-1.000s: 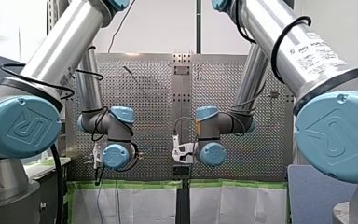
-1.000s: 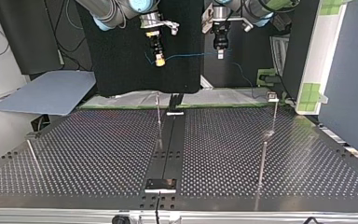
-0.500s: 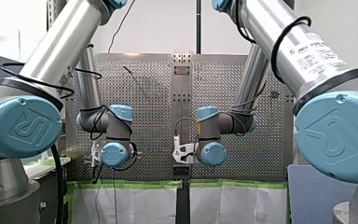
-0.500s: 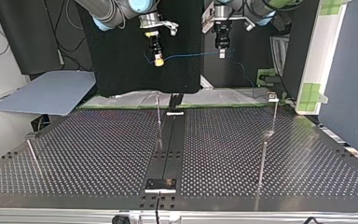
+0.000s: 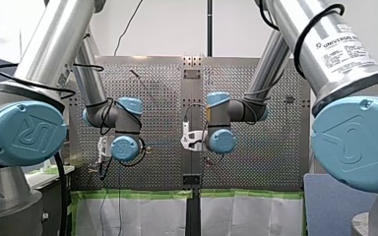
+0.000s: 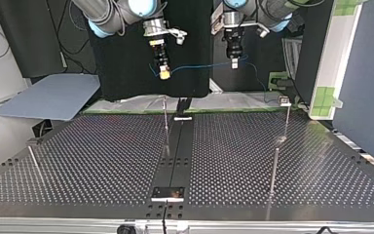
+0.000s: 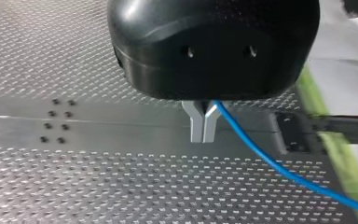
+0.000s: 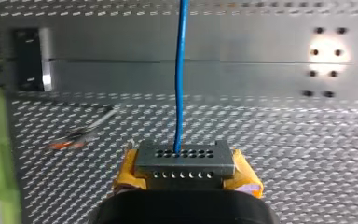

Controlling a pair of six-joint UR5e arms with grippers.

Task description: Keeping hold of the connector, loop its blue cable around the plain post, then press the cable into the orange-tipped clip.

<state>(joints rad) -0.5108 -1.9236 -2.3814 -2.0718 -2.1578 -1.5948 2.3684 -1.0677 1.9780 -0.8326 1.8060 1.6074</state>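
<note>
Clamps connector (image 8: 185, 161) between yellow pads (image 8: 128, 173) of right gripper (image 8: 185, 176), ready for routing. Leads cable (image 8: 181, 70) onward to left gripper (image 6: 233, 62), pinched shut on it, upper middle of top view, span clear above posts (image 6: 166, 122).

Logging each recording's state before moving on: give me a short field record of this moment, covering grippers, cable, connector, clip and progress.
right gripper: shut on the connector
left gripper: shut on the blue cable
blue cable: spans between both grippers, in the air in front of the panel
clip: orange-tipped, blurred, on the upright panel, clear of the blue cable
progress: looping not yet begun
</note>
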